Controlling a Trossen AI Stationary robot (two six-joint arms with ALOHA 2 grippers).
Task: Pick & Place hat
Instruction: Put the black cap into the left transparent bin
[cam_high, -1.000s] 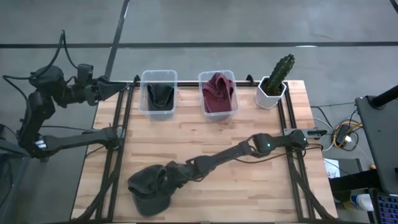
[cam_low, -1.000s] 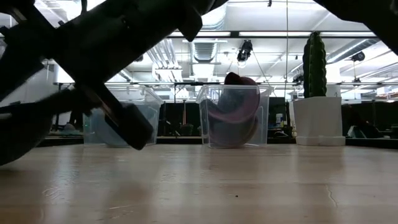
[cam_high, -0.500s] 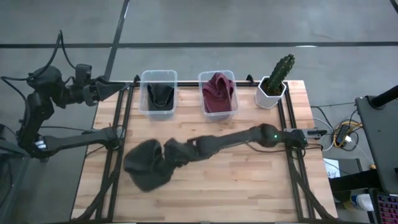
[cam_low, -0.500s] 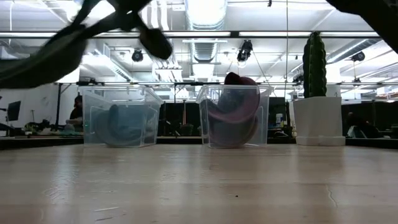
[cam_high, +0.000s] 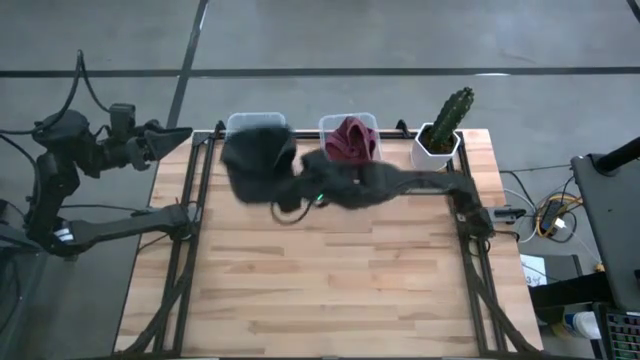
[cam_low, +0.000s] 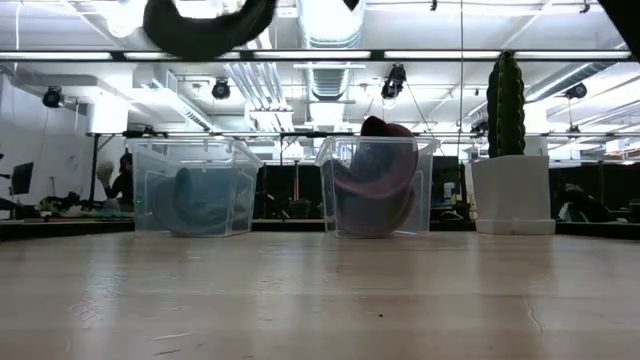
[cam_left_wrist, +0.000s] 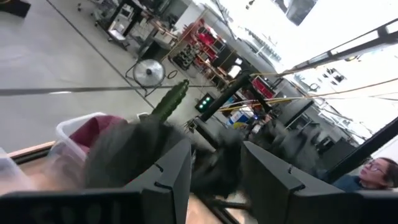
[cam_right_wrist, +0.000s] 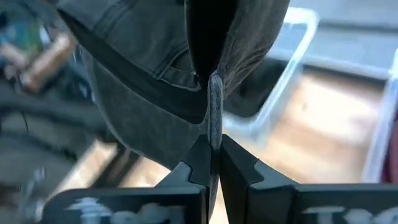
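Note:
A dark grey hat (cam_high: 256, 160) is high in the air over the left clear bin (cam_high: 255, 124); in the low view the hat (cam_low: 205, 24) sits at the picture's top. My right gripper (cam_high: 289, 184) is shut on it, the arm reaching across from the table's right. That bin (cam_low: 195, 198) holds another dark hat. The right bin (cam_high: 350, 150) holds a dark red hat (cam_low: 375, 185). My left gripper (cam_left_wrist: 214, 180) waits open beyond the table's far left corner (cam_high: 150, 143), touching nothing. My right gripper pinches a thin edge of the grey hat (cam_right_wrist: 214, 115) between its two fingers (cam_right_wrist: 198, 163); the edge runs out from between the fingertips. The hat (cam_right_wrist: 149, 81) is lifted clear of the table and spreads out ahead of the fingers, above the left bin (cam_right_wrist: 277, 74).
A cactus in a white pot (cam_high: 442, 130) stands at the table's far right corner, tall in the low view (cam_low: 506, 95). The wooden table top (cam_high: 330, 280) spreads in front of the bins. A person (cam_left_wrist: 376, 171) shows in the room beyond.
My right gripper has swung from the table's near left area up and toward the far edge, closing fully on the grey hat. The hat has risen from low over the table to high above the left bin.

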